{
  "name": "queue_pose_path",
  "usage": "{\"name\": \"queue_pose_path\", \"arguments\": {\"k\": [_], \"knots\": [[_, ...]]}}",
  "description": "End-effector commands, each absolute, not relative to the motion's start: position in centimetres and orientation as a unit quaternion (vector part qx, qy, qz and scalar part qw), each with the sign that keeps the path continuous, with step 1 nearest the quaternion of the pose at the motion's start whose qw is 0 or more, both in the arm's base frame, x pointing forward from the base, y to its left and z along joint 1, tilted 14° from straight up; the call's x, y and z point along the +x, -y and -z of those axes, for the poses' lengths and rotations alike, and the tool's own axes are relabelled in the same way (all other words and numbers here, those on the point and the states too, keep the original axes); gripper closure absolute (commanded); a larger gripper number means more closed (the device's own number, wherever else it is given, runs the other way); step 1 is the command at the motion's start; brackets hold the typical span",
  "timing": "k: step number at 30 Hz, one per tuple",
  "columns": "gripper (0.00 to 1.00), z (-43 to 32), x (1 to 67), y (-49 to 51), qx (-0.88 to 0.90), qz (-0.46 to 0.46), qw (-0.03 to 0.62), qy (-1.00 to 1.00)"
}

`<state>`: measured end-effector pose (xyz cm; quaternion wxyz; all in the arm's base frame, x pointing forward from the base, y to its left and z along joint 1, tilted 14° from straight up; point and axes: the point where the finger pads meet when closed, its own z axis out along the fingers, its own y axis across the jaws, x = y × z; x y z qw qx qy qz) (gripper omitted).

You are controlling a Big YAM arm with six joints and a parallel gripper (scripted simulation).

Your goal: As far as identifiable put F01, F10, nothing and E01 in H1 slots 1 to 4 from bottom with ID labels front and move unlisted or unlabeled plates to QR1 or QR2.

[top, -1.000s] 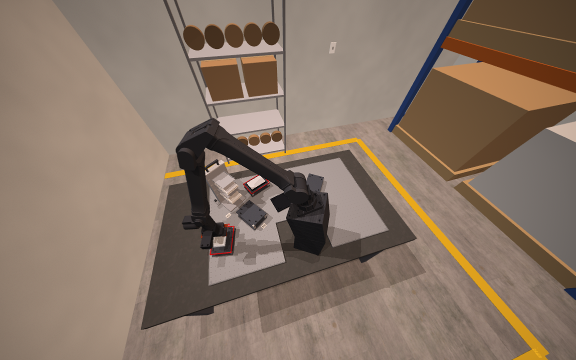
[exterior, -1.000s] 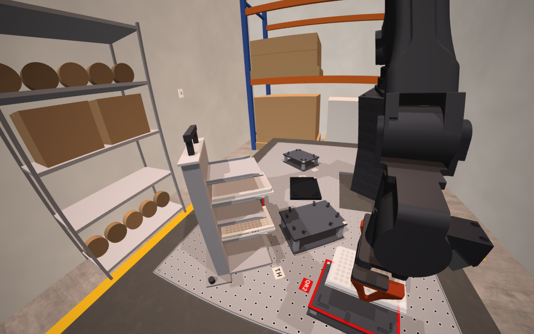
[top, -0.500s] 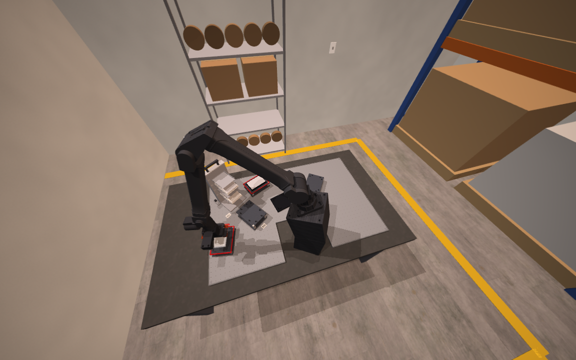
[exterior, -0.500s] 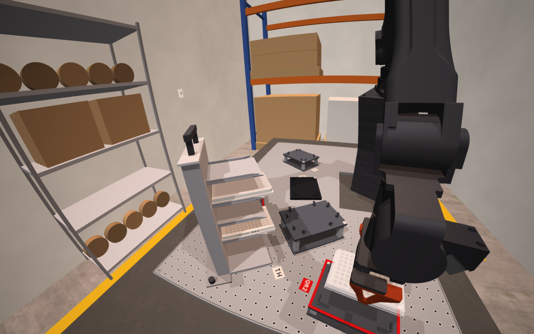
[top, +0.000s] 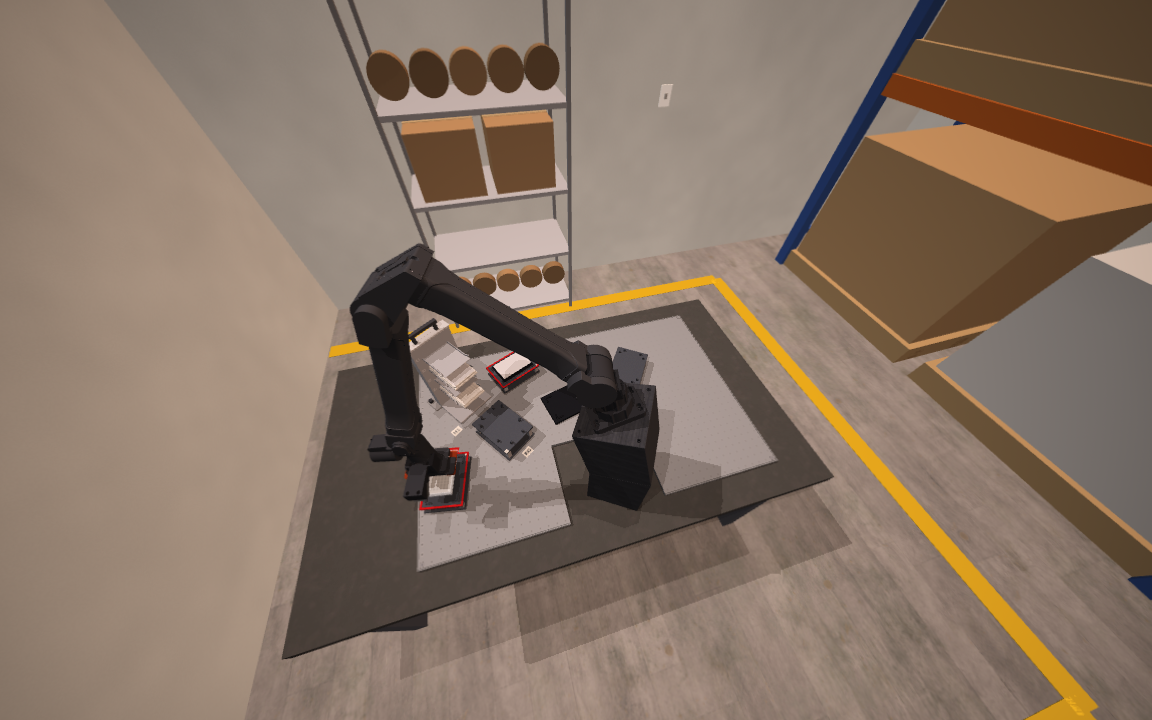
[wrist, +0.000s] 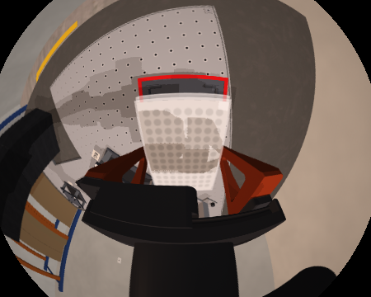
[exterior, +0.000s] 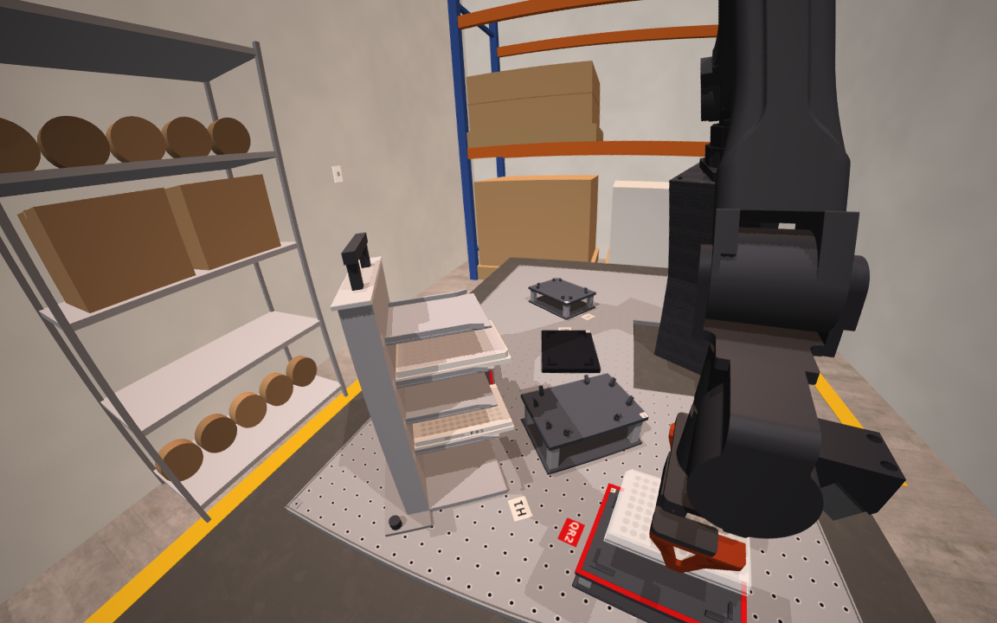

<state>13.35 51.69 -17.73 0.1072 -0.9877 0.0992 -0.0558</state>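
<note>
My gripper (exterior: 694, 549) is low over the red-framed quarantine nest QR2 (exterior: 653, 590). It is shut on a white well plate (exterior: 651, 517) across the plate's short width, right way up and level. In the wrist view the orange fingers press both long sides of the plate (wrist: 182, 140), with the nest's red edge (wrist: 182, 82) just beyond. I cannot tell if the plate rests on the nest or hangs just above it. The hotel H1 (exterior: 421, 387) holds one plate on an upper shelf (exterior: 449, 352) and one on a lower shelf (exterior: 459, 424). Its bottom shelf looks empty.
A raised dark nest (exterior: 579, 418) stands between H1 and QR2. A flat black pad (exterior: 570, 350) and another dark nest (exterior: 562, 296) lie further back. QR1 (top: 510, 367) holds a white plate. The arm's base block (top: 616, 447) stands right of the stations.
</note>
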Motion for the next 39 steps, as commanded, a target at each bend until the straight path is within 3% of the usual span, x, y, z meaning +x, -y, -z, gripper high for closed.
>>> {"name": "queue_pose_path", "arguments": {"k": [1, 39], "knots": [[0.14, 17.8, 14.3, -52.8, -0.986, 0.057, 0.119, -0.099], [0.14, 20.2, 14.5, -52.8, -0.987, 0.056, 0.114, -0.099]]}}
